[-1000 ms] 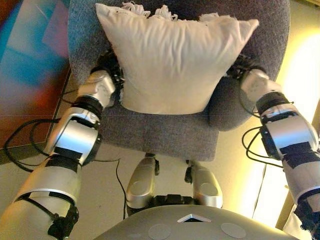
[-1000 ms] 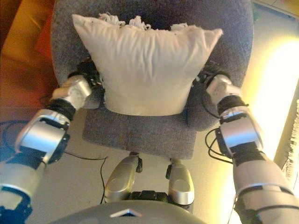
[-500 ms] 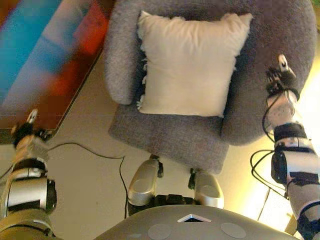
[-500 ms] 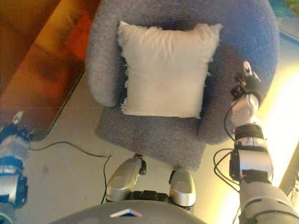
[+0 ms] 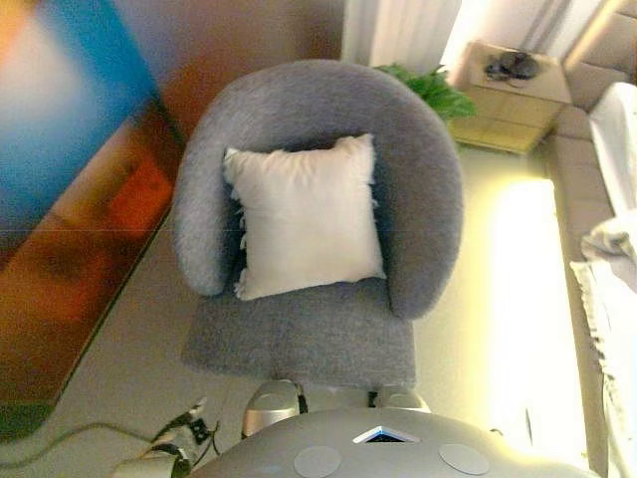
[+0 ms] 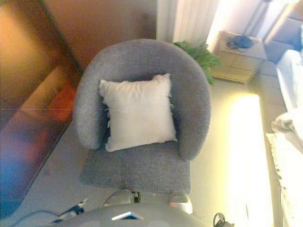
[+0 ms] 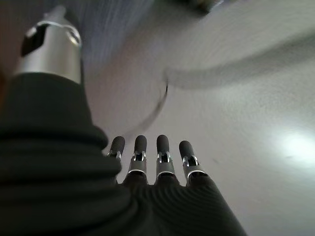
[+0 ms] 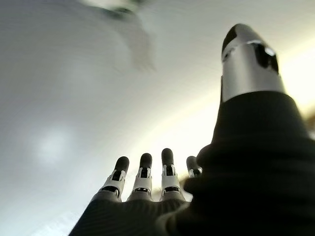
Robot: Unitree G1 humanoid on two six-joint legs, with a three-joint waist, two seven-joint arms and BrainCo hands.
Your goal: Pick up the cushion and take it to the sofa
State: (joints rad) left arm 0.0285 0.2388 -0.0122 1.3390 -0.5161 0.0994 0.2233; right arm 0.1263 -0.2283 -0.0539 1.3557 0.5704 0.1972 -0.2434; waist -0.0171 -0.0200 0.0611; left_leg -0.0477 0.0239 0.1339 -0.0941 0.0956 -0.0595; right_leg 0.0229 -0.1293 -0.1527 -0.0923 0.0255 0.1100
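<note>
Cushion (image 5: pixel 307 214) position: upright on the seat of the grey armchair (image 5: pixel 428 179), leaning against the backrest, between the two armrests. No hand touches it.

Left hand (image 7: pixel 152 162): fingers straight and side by side, thumb held apart, nothing between them; only floor and a dark cable show past the fingertips. Right hand (image 8: pixel 147 182): same condition, fingers extended, thumb apart, palm empty. Both hands hang low, well clear of the chair.

Handling estimate: the cushion looks light, soft and compressible, with a cloth cover and a fringed edge on the robot's left side (the fringe is not a sound hold; it may tear or slip). The cover should offer fair friction, and the item is not fragile. A one-sided pinch would likely let the filling sag and the cushion fold.

Recommended hold: press one palm against each side edge, at about mid-height, and squeeze inward enough to dent the filling before lifting clear of the armrests.

Sofa (image 5: pixel 602 129): lies at the robot's right.
</note>
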